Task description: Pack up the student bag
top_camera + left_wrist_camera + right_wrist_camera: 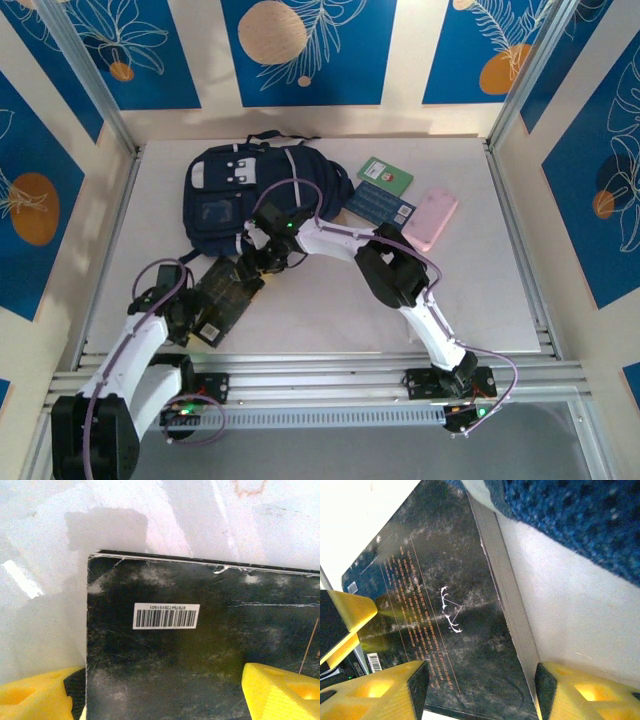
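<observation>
Student bag (250, 190) lies flat at the far left-middle of the table (480, 280), its near edge covered by the right arm. The right wrist view cuts it to a piece of blue cloth. Just beside it lies a black book (228, 290); its small print cannot be read. Left claw (160, 695) is spread over a book corner. Right claw (480, 685) is spread astride the book's short edge; touching or not, I cannot tell.

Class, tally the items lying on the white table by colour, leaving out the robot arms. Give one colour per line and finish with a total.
Navy blue: 2 (the student bag, flat booklet)
Black: 1 (book)
Green: 1 (small box)
Pink: 1 (case)
Tan: 1 (item by the booklet)
White: 1 (item by the right arm's base)
Total: 7
</observation>
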Controlling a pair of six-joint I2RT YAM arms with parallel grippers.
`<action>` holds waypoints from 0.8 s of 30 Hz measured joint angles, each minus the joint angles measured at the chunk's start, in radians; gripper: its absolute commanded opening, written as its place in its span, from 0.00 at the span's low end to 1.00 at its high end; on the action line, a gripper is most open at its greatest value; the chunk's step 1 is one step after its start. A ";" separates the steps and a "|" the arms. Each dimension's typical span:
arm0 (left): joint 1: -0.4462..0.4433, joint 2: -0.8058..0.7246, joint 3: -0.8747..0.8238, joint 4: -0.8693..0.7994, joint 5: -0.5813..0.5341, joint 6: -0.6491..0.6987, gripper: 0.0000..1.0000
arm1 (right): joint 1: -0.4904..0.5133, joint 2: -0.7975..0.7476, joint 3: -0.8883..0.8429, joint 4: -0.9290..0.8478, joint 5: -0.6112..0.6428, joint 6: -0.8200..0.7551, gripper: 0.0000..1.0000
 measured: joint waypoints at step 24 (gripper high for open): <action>-0.355 0.375 0.204 0.089 -0.006 0.211 0.78 | 0.031 -0.415 -0.632 0.085 0.047 0.010 0.58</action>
